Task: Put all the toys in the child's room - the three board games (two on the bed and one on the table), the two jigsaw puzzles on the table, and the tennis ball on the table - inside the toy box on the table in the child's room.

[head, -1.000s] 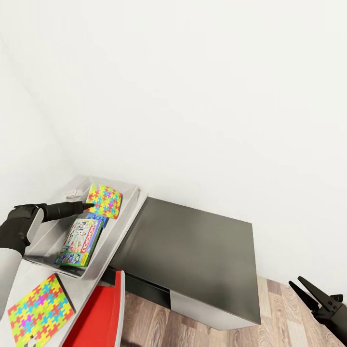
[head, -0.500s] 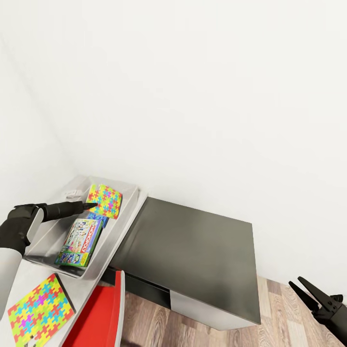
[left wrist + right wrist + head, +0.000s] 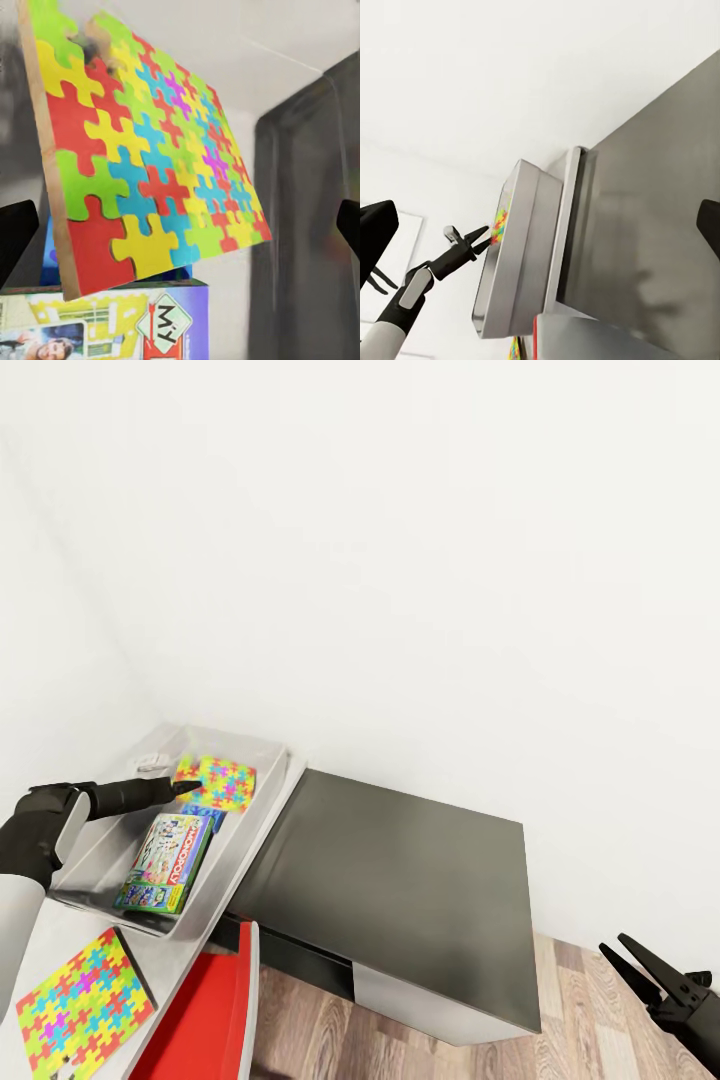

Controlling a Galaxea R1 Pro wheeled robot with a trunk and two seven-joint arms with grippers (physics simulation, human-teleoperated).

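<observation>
The left end effector (image 3: 186, 787) reaches into the toy box (image 3: 262, 805), its fingers spread and released, with its tips at the near edge of a puzzle (image 3: 216, 782) but not gripping it. In the left wrist view that puzzle (image 3: 142, 169) sits between the two parted dark fingers, tilted, with one edge leaning over a blue box and the Monopoly box (image 3: 105, 322) below it. The puzzle lies toward the wall end of the toy box, partly over a blue box (image 3: 203, 815). The Monopoly box (image 3: 166, 861) lies flat in the toy box nearer the robot, just beside the blue one.

The toy box stands on the table (image 3: 170, 960) in the corner by the white wall. A second puzzle (image 3: 82, 1005) lies flat on the table outside the toy box, on the robot's side of it. A small white object (image 3: 150, 762) rests at the far left rim of the toy box. A red panel (image 3: 200, 1010) stands below the toy box at the table's edge. A dark grey cabinet (image 3: 400, 880) adjoins the toy box on its right, above a wood floor (image 3: 320, 1030).

The right end effector (image 3: 640, 970) hangs well apart from the toy box, beyond the cabinet and over the floor, fingers parted and empty.
</observation>
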